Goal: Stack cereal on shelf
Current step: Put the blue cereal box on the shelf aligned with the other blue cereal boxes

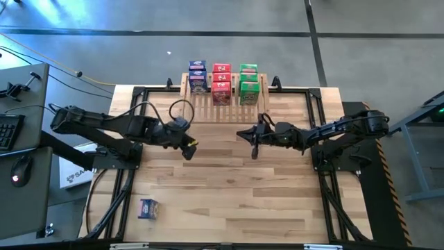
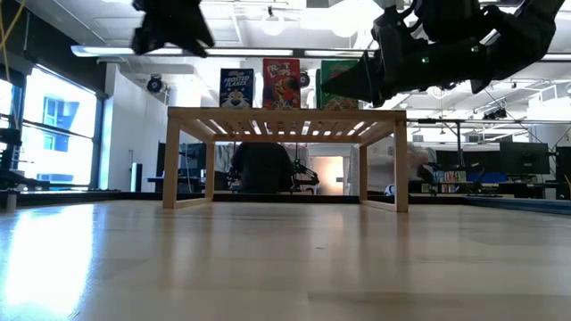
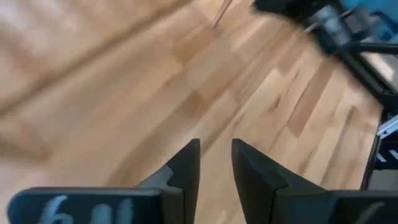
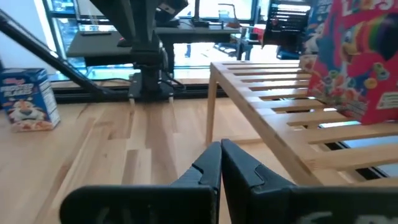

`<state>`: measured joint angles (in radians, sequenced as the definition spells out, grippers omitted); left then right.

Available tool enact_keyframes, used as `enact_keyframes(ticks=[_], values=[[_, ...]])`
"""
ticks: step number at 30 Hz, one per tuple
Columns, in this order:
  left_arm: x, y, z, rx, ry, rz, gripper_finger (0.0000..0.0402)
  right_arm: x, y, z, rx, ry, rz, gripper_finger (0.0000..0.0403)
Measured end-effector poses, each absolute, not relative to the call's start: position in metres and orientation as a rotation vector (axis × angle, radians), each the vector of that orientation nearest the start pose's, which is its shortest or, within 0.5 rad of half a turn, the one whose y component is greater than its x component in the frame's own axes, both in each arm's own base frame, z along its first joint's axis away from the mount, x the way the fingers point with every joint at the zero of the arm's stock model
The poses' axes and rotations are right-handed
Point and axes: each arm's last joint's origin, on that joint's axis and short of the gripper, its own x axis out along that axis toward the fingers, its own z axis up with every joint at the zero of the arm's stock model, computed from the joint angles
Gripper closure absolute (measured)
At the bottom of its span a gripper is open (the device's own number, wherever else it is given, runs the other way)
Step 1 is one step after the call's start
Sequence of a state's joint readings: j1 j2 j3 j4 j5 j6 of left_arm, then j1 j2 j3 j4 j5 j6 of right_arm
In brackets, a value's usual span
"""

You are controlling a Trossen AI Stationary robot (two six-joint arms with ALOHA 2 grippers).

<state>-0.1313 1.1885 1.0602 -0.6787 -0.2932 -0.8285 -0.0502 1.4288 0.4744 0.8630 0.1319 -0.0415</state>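
So most of the cereal is already up on the shelf [image 1: 220, 104] at the far edge of the table [image 1: 229, 187]: a blue stack [image 1: 198, 76], a red stack [image 1: 221, 83] and a green stack [image 1: 248, 82] side by side along its back. One blue box [image 1: 148, 207] is standing alone near the table's near left corner, well apart from everything.

The left end effector [image 1: 187, 147] is hovering above mid-table, just in front of the shelf, fingers slightly spread with nothing between them. The right end effector [image 1: 254, 136] hangs near the shelf's front edge, fingers pressed together, empty.

What I'd worry about:
- That last box looks like it's standing upright, so the left fingers are probably too narrow right now. If they don't spread more before coming down, they'll likely just shove the box toward the table edge.
- The left arm has a long way to travel toward the near corner and back. Carrying the box in low could clip the shelf's front rail.
- Setting it on the blue stack off-center could topple that stack into the red one.
- The right arm parked that close to the shelf might get in the way.
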Motion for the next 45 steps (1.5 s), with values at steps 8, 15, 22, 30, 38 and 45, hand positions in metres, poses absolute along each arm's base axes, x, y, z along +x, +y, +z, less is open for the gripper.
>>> enact_keyframes(ticks=[8,15,22,30,38,45], values=[[0.229,-0.049,0.308,-0.733,0.907,0.581,0.0251,0.269,-0.015,0.19,-0.051,0.101,-0.096,0.0402],[0.243,-0.079,0.309,-0.764,1.179,0.679,0.0198,0.269,-0.013,0.19,-0.068,0.103,-0.036,0.0402],[0.255,-0.106,0.317,-0.833,1.397,0.748,0.0164,0.269,-0.012,0.189,-0.074,0.105,-0.004,0.0402],[0.239,-0.153,0.32,-1.014,1.365,0.877,0.0144,0.269,-0.012,0.189,-0.073,0.104,0.017,0.0402],[0.213,-0.194,0.318,-1.181,1.371,1.01,0.0111,0.269,-0.012,0.19,-0.073,0.104,0.018,0.0402],[0.189,-0.226,0.305,-1.187,1.414,1.145,0.0097,0.269,-0.012,0.19,-0.073,0.104,0.019,0.0402]])
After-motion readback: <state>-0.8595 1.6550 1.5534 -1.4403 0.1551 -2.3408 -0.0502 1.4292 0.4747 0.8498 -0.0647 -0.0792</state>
